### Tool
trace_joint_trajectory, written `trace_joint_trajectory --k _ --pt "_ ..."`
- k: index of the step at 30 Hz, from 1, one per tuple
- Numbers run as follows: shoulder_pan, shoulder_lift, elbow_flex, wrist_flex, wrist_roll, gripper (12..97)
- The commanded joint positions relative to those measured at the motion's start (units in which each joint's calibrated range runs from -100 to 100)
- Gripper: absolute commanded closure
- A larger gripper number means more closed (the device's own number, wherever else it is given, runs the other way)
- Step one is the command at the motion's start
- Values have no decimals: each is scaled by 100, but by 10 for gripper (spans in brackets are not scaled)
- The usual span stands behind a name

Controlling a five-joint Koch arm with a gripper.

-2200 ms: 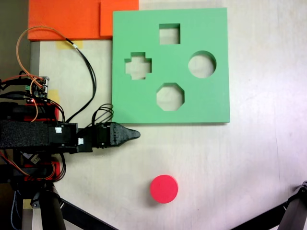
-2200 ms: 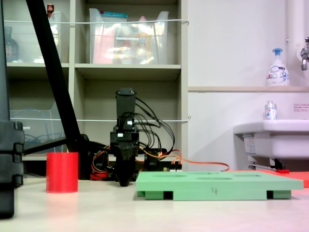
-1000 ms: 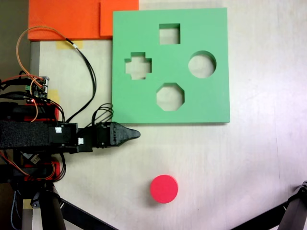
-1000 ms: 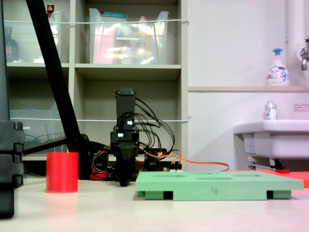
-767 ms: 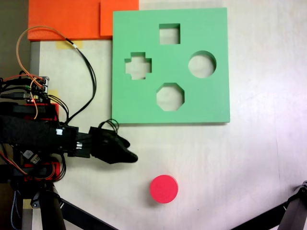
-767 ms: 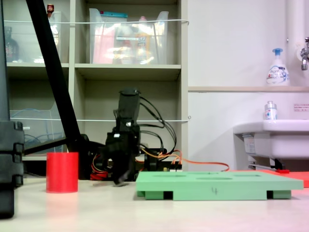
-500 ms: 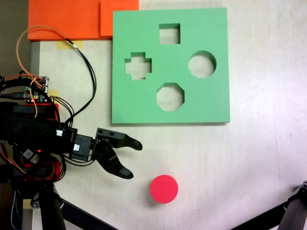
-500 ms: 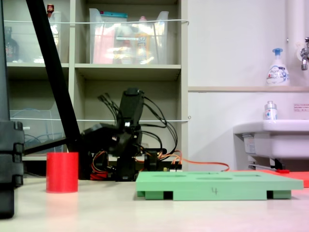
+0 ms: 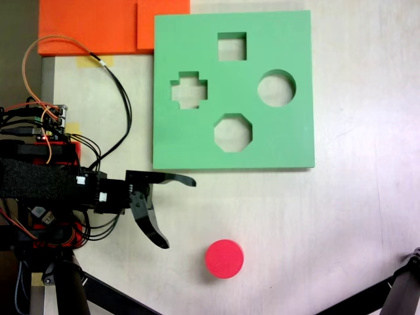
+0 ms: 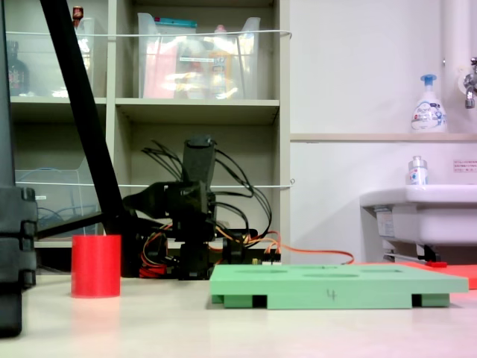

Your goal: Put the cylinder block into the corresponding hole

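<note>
Tool (image 9: 178, 211) agape, cylinder block (image 9: 224, 258) apart (bare tabletop)

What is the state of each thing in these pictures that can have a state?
claw: open wide, empty, beside the board, short of the cylinder.
red cylinder block: upright on the table, free, untouched.
round hole: empty.
green foam board: flat on the table, all four cut-outs empty.
soap pump bottle: upright on the ledge.

table (image 9: 341, 216): pale, light wood-grain top
green foam board (image 9: 197, 141): flat on table, upper middle in a fixed view
cylinder block (image 9: 224, 258): upright on table, well apart from board
orange foam sheets (image 9: 92, 26): top-left corner, touching board's edge
</note>
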Motion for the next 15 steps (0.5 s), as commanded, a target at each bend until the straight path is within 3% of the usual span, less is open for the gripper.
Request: trace_joint_trajectory --k 1,7,15 --pt "5 574 -88 1090 -49 287" --pt "-122 5490 -88 4249 -49 287" --pt "-508 6063 -88 4249 -54 289"
